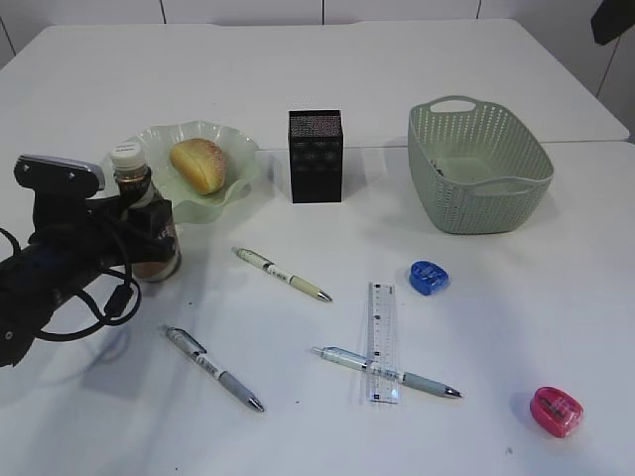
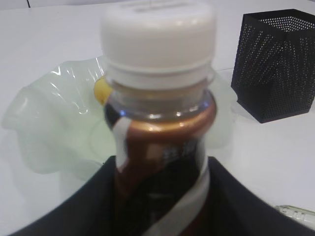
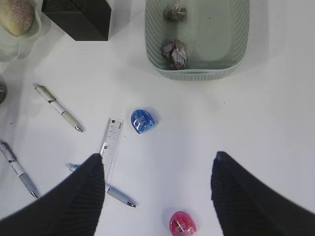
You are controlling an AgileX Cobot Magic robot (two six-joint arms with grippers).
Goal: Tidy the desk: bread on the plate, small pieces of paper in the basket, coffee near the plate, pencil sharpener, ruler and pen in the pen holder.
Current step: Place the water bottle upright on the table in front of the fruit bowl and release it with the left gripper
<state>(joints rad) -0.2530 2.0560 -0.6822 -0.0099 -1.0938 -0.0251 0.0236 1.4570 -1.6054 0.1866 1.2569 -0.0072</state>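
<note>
The coffee bottle [image 1: 128,157], brown with a white cap, stands on the desk [image 1: 496,337] just left of the wavy green plate [image 1: 238,159]. My left gripper [image 1: 151,230] is opening around its body; in the left wrist view both dark fingers [image 2: 74,206] flank the bottle [image 2: 157,123]. The bread [image 1: 198,165] lies on the plate. Two paper balls [image 3: 174,53] lie in the green basket [image 1: 516,183]. The clear ruler [image 1: 382,342] lies across a pen [image 1: 427,383]. The black pen holder [image 1: 316,156] stands upright. My right gripper [image 3: 157,164] hangs open high above the desk.
Two more pens [image 1: 281,273] [image 1: 213,368] lie loose on the desk. A blue pencil sharpener [image 1: 429,278] sits below the basket, and a pink one [image 1: 557,411] lies near the front right corner. Black cables hang off my left arm.
</note>
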